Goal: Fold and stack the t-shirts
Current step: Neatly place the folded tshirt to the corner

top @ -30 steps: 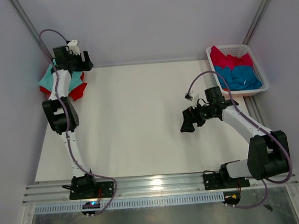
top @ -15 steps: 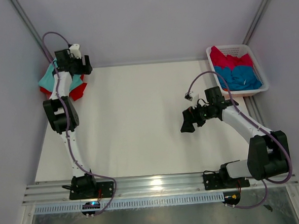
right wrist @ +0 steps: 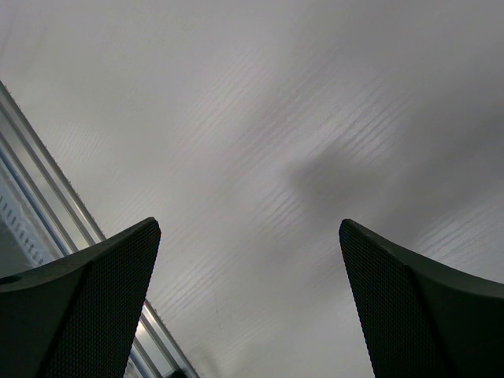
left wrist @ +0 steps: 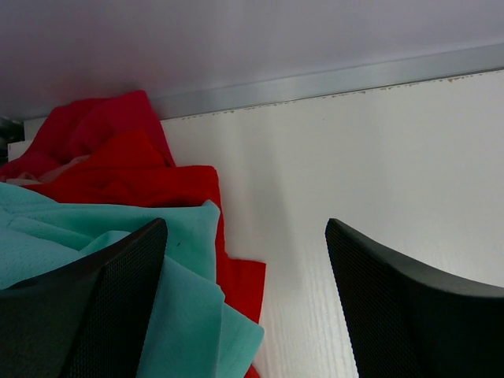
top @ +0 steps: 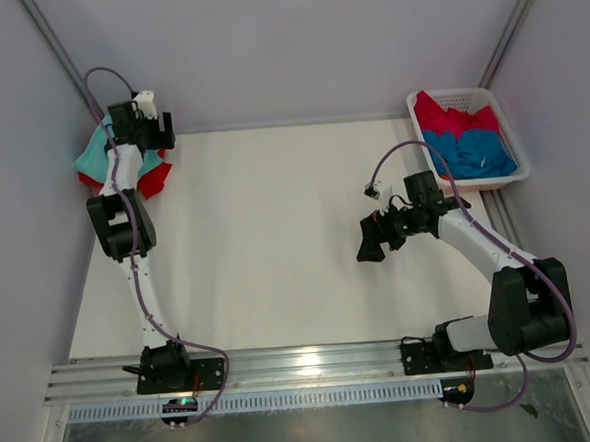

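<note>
- Both arm bases are bolted at the near edge of the table (top: 276, 232), the left one at the near left and the right one at the near right.
- Right arm: I see it fold outward over the right edge, elbow raised near its base. The forearm runs back inward, up and to the left, toward mid-table.
- Right gripper (top: 368, 243): it hangs over bare tabletop right of centre, pointing left. In its wrist view both fingers (right wrist: 79, 307) stand wide apart with nothing between them. A plain grey surface shows beyond them, with a metal rail along the left side.
- Left arm: it is stretched nearly straight along the left edge, from its base to the far left corner, with the elbow block about halfway along.
- Left gripper (left wrist: 244, 232): the jaws are spread and empty, poised at the right edge of the shirt pile. In the wrist view the left finger overlaps the cloth, while the right finger is over bare table. I cannot tell whether the left finger touches the fabric.
- Pile at the far left corner: a mint-teal t-shirt (top: 96, 153) lies rumpled on top of a bright red t-shirt (top: 153, 180), which sticks out beneath it toward the table's middle and against the back wall.
- Far right corner: a white slatted basket (top: 488, 95) holds a crimson-pink t-shirt (top: 449, 116) at its far end and a blue t-shirt (top: 476, 152) at its near end, both crumpled. It is well apart from either gripper.
</note>
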